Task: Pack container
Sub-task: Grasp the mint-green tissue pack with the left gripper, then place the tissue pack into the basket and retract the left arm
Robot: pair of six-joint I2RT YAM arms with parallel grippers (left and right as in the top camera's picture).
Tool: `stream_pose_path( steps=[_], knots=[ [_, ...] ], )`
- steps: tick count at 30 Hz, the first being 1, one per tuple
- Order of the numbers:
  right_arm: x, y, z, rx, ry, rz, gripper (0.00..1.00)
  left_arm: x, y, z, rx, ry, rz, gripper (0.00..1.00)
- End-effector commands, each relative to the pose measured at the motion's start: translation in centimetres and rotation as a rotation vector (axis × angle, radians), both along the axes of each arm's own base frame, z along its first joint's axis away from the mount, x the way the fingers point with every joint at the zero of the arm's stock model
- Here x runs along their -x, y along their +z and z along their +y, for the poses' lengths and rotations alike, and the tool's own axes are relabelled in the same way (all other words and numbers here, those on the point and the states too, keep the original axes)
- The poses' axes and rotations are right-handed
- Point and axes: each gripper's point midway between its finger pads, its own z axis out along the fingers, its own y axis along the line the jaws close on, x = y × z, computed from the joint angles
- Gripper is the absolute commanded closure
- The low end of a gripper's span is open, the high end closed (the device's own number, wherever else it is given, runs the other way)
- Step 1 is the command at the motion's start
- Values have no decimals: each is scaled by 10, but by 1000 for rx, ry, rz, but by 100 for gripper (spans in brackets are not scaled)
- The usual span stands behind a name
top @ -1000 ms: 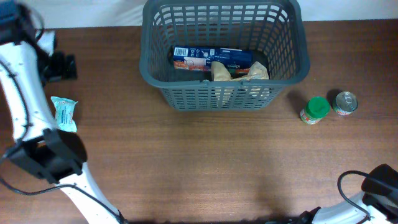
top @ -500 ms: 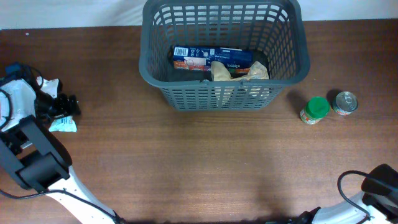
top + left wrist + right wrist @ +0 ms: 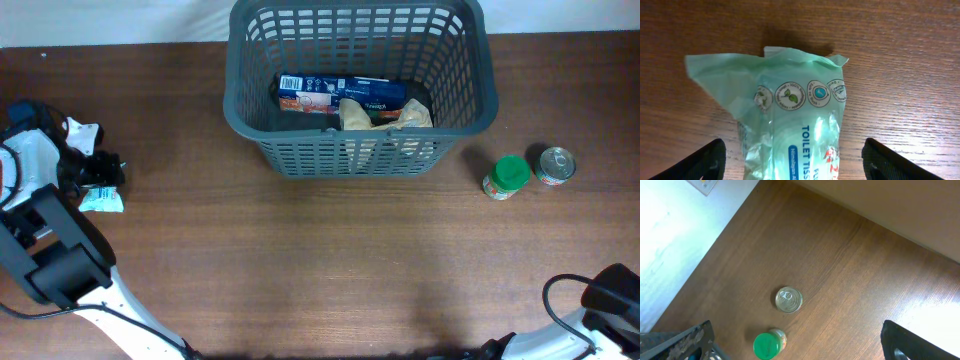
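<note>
Brown wood-grain counter point(image 3: 320, 270) fills all 3 views.

Overhead view: the container point(image 3: 470, 110), a dark grey slotted basket, stands upright at the far middle of the counter. It holds 2 visible items. A blue box point(image 3: 340, 92) lies along the far side of its floor. A crumpled tan packet point(image 3: 385, 115) lies just in front of the box, toward the right and touching it. Print on both is too small to read from above.

Right of the container and well apart from it, a jar with a green lid point(image 3: 508, 176) and a metal can point(image 3: 556, 165) stand close together. Whether they touch cannot be told.

The left gripper point(image 3: 98, 170) sits at the counter's left edge, over a pale green pack point(image 3: 103, 200) that it largely hides from above.

Left wrist view supplies the missing detail. The pack point(image 3: 790, 110) is a film-wrapped tissue pack, printed "TOILET TISS", with a row of round icons. It lies flat on the counter, crimped end away from the camera. The jaws of the left gripper point(image 3: 795, 162) are spread wide, 1 dark finger point(image 3: 700, 160) on each side of the pack. Neither finger touches it within the frame.

Right wrist view: the right gripper point(image 3: 795, 340) hangs high over the counter's right end. Its jaws are spread wide with nothing between them. Below it, the can point(image 3: 789, 300) shows its pull-tab top and the jar point(image 3: 768, 344) its green lid. Overhead shows only part of this arm, at the near right corner.
</note>
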Motion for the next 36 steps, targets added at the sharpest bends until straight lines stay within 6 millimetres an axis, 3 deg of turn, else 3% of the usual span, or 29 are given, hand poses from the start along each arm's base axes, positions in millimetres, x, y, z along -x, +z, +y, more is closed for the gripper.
stream_pose_path(
  steps=[1, 6, 7, 8, 9, 10, 11, 12, 15, 19, 21, 23, 24, 28, 31, 32, 34, 36],
  knots=[
    [0, 0, -2, 3, -10, -1, 1, 7, -32, -4, 39, -24, 60, 21],
    [0, 0, -2, 3, -10, -1, 1, 9, -39, -5, 47, -24, 73, 23],
    [0, 0, -2, 3, -10, -1, 1, 9, -39, -5, 47, -24, 73, 32],
    [0, 0, -2, 3, -10, -1, 1, 10, -39, -5, 49, -24, 75, 49],
    [0, 0, -2, 3, -10, -1, 1, 11, -38, -6, 54, -20, 82, 75],
    [0, 0, -2, 3, -10, -1, 1, 11, -35, -7, 60, -20, 84, 87],
    [0, 0, -2, 3, -10, -1, 1, 10, -31, -8, 64, -20, 84, 98],
    [0, 0, -2, 3, -10, -1, 1, 8, -22, -7, 65, -8, 83, 98],
    [0, 0, -2, 3, -10, -1, 1, -17, 39, -11, 69, -19, 15, 98],
    [0, 0, -2, 3, -10, -1, 1, -54, 142, -38, 78, -62, -169, 98],
    [0, 0, -2, 3, -10, -1, 1, -80, 226, -82, 94, -164, -388, 98],
    [0, 0, -2, 3, -10, -1, 1, -88, 278, -120, 106, -261, -539, 98],
    [0, 0, -2, 3, -10, -1, 1, -92, 315, -149, 86, -338, -651, 98],
    [0, 0, -2, 3, -10, -1, 1, -94, 389, -235, 7, -593, -900, 98],
    [0, 0, -2, 3, -10, -1, 1, -85, 411, -325, -71, -943, -1013, 98],
    [0, 0, -2, 3, -10, -1, 1, -78, 408, -361, -97, -1093, -1030, 98],
    [0, 0, -2, 3, -10, -1, 1, -69, 394, -408, -115, -1278, -1018, 98],
    [0, 0, -2, 3, -10, -1, 1, -63, 373, -443, -127, -1401, -974, 98]
  ],
)
